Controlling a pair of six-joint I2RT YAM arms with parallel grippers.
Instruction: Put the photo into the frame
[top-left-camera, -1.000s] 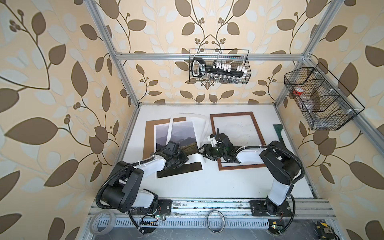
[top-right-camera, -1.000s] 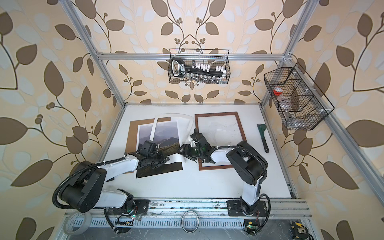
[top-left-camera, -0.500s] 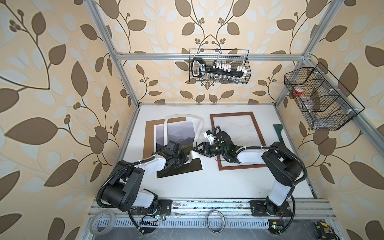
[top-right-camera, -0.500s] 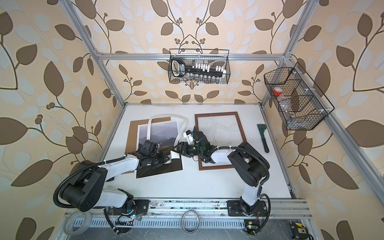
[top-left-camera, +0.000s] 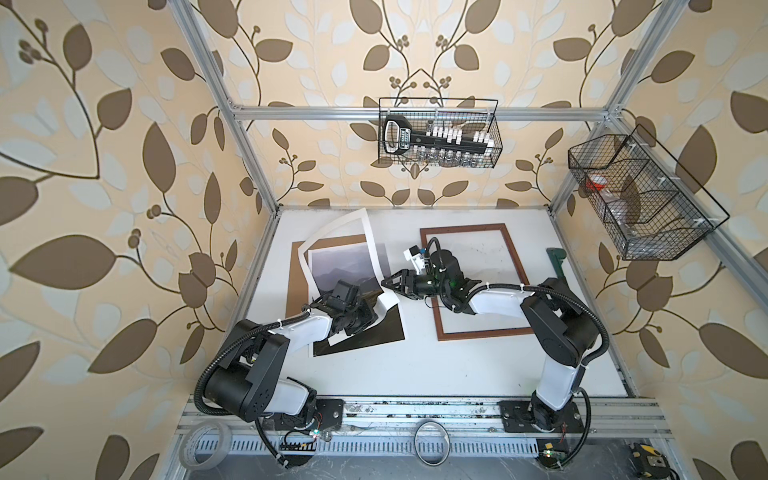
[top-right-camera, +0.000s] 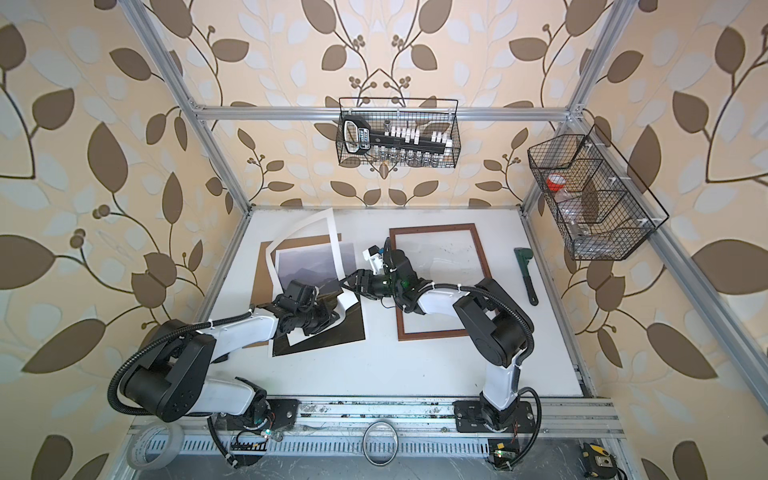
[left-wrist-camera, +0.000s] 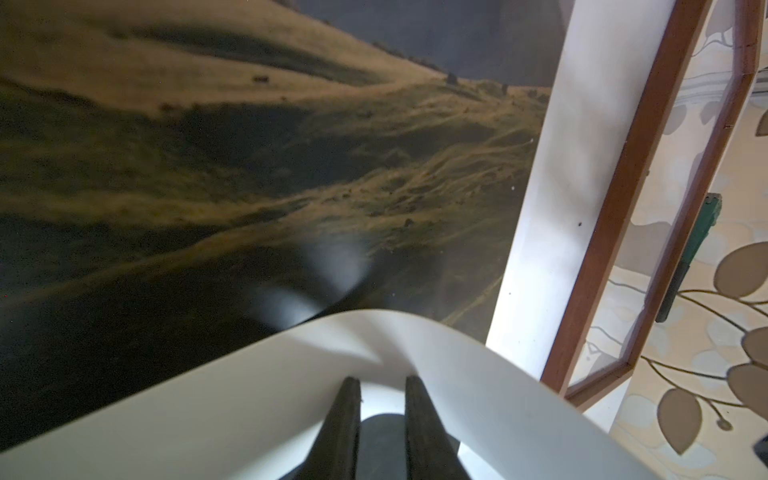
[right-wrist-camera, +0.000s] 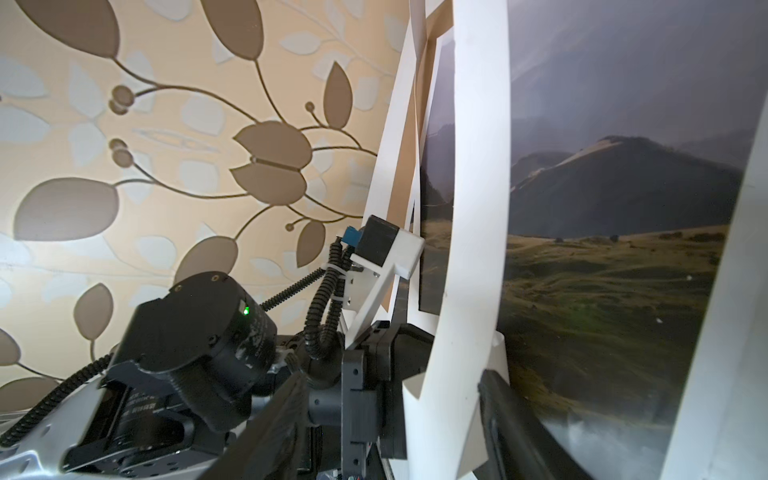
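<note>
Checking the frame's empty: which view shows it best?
Both top views: nearly the whole frame, the right arm covering part of its left side. Left wrist view: only part of the frame; right wrist view: none.

Curled white mat raised over the photo, the frame flat beside them

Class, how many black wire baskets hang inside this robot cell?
2: the back basket hangs from the rear rail; the side basket hangs on the right-hand wall. None appears hidden.
</note>
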